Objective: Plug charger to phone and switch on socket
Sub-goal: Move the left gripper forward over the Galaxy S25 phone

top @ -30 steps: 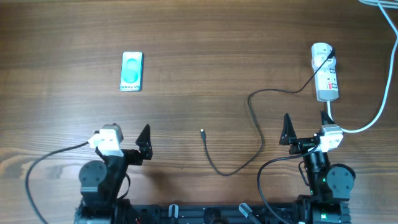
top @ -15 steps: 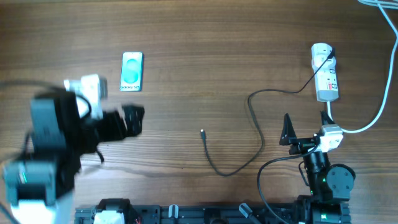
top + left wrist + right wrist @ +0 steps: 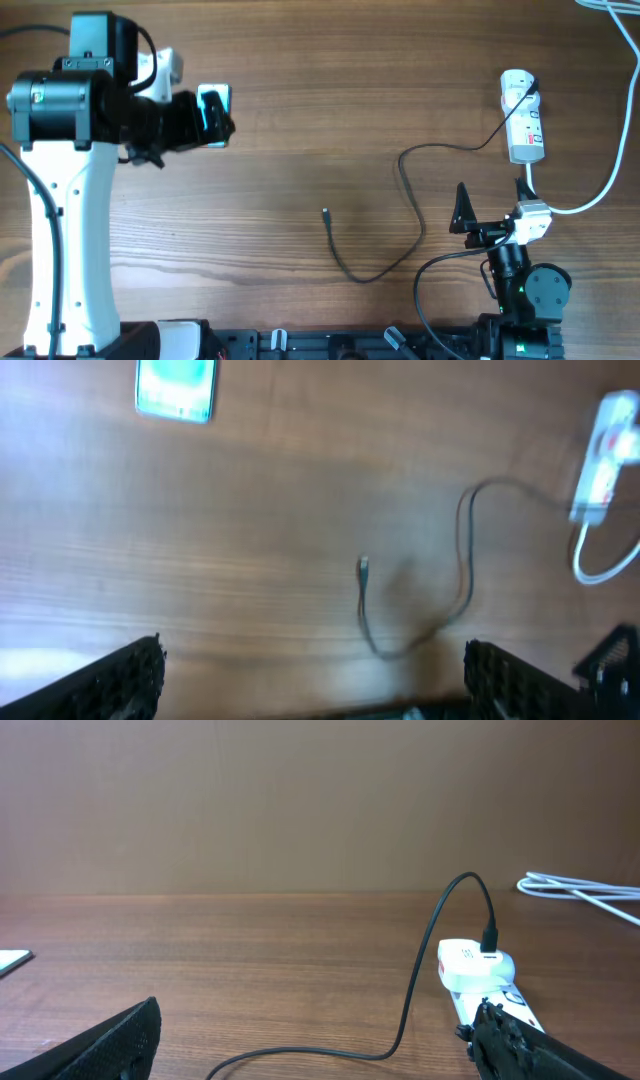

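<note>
The phone (image 3: 213,99) lies flat near the far left corner of the table (image 3: 300,60). Its long axis runs from far edge to near edge, with the lettered end toward the near edge. From overhead the raised left arm partly covers it. The left gripper (image 3: 315,660) hangs well above the wood with its jaws spread wide and nothing between them.

The charger (image 3: 418,225) leaves a black plug (image 3: 528,88) at the far end of the socket (image 3: 524,125) and snakes leftward toward the near edge. It then curls back so that its plug tip (image 3: 325,212) lies mid-table, pointing at the far edge.

The socket lies near the right edge, its long axis also far to near. A white cord (image 3: 605,185) loops from its near end toward the far right corner. The right gripper (image 3: 315,1020) is held well above the table by the near edge, just short of the socket, jaws wide apart and empty.
</note>
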